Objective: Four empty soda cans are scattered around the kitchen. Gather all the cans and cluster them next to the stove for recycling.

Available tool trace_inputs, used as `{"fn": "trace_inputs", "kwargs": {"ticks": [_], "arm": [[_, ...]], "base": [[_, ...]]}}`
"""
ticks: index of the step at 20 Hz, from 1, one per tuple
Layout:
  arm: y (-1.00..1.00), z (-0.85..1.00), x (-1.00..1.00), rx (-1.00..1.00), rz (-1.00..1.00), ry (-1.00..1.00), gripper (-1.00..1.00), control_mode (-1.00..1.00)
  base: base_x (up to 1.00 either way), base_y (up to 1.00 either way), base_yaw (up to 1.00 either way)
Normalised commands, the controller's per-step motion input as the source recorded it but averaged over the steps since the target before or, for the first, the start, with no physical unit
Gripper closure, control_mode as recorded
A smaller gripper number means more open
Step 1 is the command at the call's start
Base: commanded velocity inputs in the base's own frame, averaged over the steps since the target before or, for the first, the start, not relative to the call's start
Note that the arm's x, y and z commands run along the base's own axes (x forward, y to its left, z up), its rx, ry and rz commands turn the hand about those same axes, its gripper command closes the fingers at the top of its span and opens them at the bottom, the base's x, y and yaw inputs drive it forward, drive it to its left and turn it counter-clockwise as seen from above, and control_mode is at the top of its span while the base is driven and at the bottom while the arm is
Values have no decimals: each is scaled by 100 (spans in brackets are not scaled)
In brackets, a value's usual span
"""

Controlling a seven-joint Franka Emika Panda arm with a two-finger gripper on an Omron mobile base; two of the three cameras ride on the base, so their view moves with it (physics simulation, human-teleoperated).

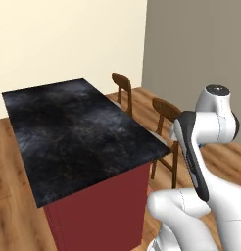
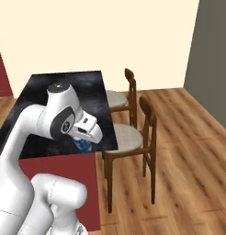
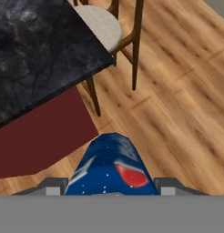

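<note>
The jaws hold a blue soda can (image 3: 113, 166) with a red and white mark, one finger (image 3: 50, 186) on each side of it. The can is up in the air, past the corner of the bench (image 3: 36, 54) with the black top and dark red sides, over the wood floor (image 3: 177, 104). In the right base view, a bit of blue can (image 2: 82, 145) peeks out under the white arm (image 2: 64, 119). Two brown chairs (image 2: 133, 133) stand beside the bench.

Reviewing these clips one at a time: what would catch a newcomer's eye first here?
The blue soda can held in the tool, seen close in the hand view above the wooden floor. Next, the black marbled countertop of the red island. Two wooden chairs stand along the island's side.
</note>
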Motion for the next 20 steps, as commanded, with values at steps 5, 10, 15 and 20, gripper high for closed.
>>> {"fn": "trace_inputs", "kwargs": {"ticks": [5,10,15,20], "arm": [[0,0,0,0,0,0,100,100],[0,0,0,0,0,0,100,100],[0,0,0,0,0,0,100,100],[0,0,0,0,0,0,100,100]], "base": [[-60,0,-21],[-45,0,-34],[-43,0,-38],[-47,0,-40]]}}
